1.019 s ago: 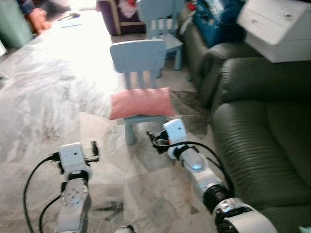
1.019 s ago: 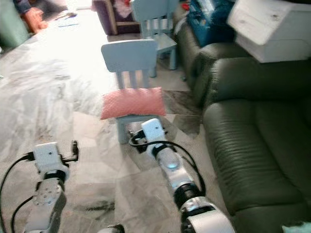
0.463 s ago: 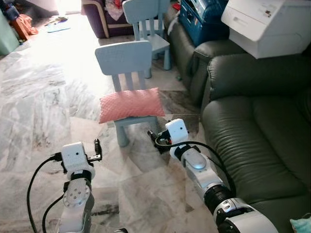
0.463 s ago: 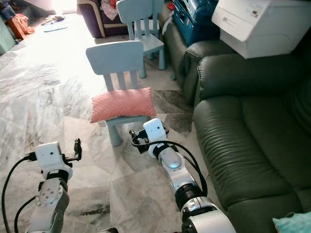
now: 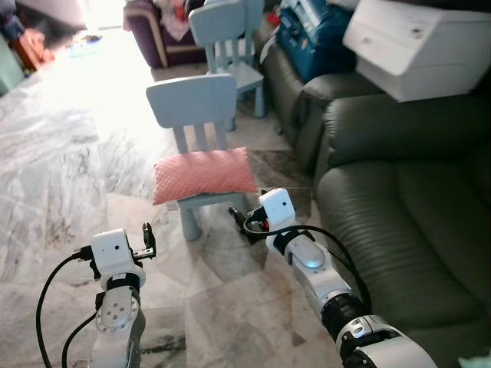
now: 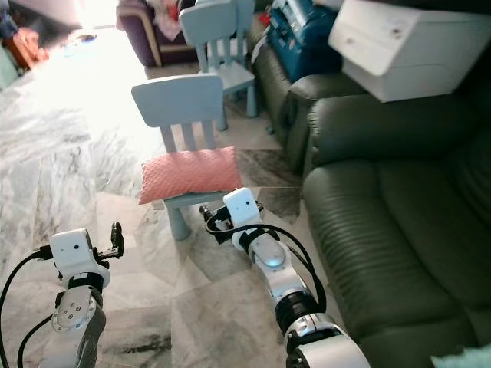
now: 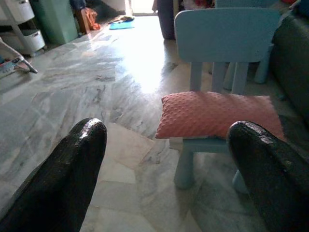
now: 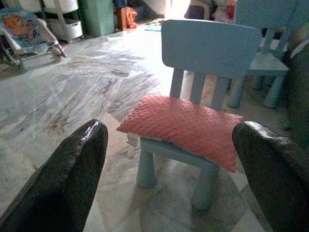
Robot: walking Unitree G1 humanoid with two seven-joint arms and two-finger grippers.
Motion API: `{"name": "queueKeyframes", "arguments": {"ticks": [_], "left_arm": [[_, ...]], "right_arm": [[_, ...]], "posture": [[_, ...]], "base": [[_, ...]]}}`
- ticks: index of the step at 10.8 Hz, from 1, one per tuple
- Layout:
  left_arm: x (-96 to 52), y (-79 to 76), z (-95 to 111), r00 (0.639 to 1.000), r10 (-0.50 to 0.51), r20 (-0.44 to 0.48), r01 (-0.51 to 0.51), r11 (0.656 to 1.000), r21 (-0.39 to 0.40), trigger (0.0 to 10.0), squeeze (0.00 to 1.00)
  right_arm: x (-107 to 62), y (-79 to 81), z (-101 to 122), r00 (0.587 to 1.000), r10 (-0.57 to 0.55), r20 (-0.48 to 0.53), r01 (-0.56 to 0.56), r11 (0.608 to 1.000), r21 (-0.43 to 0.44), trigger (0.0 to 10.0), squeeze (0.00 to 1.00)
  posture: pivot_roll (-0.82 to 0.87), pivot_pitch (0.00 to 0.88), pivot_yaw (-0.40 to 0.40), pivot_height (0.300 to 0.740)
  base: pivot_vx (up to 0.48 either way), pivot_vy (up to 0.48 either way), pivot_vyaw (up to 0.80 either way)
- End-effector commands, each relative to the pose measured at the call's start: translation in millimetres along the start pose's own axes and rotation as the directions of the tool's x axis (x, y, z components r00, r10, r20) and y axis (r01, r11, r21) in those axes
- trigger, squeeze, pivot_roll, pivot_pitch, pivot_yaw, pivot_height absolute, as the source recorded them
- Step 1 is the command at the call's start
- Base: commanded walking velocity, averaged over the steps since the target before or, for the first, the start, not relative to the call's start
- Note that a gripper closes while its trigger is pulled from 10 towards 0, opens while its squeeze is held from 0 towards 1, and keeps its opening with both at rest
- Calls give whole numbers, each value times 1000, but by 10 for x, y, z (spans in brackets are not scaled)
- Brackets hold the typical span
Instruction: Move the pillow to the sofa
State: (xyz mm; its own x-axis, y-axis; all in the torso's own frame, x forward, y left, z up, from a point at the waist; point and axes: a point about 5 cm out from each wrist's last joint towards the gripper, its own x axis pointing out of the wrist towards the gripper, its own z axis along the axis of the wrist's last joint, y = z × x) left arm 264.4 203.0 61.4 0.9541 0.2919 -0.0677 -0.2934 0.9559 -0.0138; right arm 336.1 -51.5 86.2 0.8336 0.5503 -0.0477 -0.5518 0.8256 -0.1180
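A pink pillow [image 5: 203,174] lies flat on the seat of a small light-blue chair [image 5: 192,100], standing on the marble floor to the left of a dark green sofa [image 5: 406,222]. My right gripper [image 5: 242,221] is low, just in front of the chair's right front leg, a little below the pillow. It is open; in the right wrist view its fingers [image 8: 63,179] frame the pillow [image 8: 186,128]. My left gripper [image 5: 146,239] is further back and to the left, also open. Its fingers [image 7: 72,174] point at the pillow [image 7: 217,113].
A second light-blue chair [image 5: 226,31] stands behind the first. A white box-like appliance [image 5: 414,46] and a blue bag [image 5: 314,31] rest on the far sofa. A purple armchair [image 5: 149,31] stands at the back. Marble floor [image 5: 69,169] stretches to the left.
The whole picture has shifted as the camera moved; the chair and pillow now sit a little left of where they were. Both grippers keep the same open pose.
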Motion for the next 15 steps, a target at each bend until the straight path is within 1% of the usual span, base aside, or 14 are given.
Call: {"name": "queueKeyframes", "arguments": {"ticks": [1,6,10,11,13,14,15], "left_arm": [[-2,45,23,1000,14,13,-14,1000,11,10000,0],[-11,41,9,1000,20,8,-21,1000,14,10000,0],[-11,53,1,999,37,5,-37,999,13,10000,0],[2,60,-19,997,73,-16,-73,997,-2,10000,0],[7,47,-31,997,68,-31,-68,998,-6,10000,0],[-8,57,-43,995,80,-54,-81,997,-11,10000,0],[-13,71,-42,994,93,-60,-93,996,6,10000,0]], "right_arm": [[5,48,9,1000,15,12,-15,1000,4,10000,0],[4,76,9,999,31,20,-32,999,29,10000,0],[7,80,12,999,36,20,-36,999,33,10000,0],[3,80,10,999,38,20,-39,999,32,10000,0],[-1,82,7,999,42,19,-43,999,24,10000,0],[-2,86,12,999,49,22,-50,999,12,10000,0],[-2,85,12,999,48,22,-49,999,13,10000,0]], "posture": [[-108,115,40,740],[-105,114,40,740],[-104,110,40,740],[-105,110,40,740],[-106,110,39,740],[-106,109,39,740],[-106,108,40,740]], "base": [[431,0,0],[434,0,0],[427,0,0],[0,0,0],[0,0,0],[0,0,0],[0,0,613]]}}
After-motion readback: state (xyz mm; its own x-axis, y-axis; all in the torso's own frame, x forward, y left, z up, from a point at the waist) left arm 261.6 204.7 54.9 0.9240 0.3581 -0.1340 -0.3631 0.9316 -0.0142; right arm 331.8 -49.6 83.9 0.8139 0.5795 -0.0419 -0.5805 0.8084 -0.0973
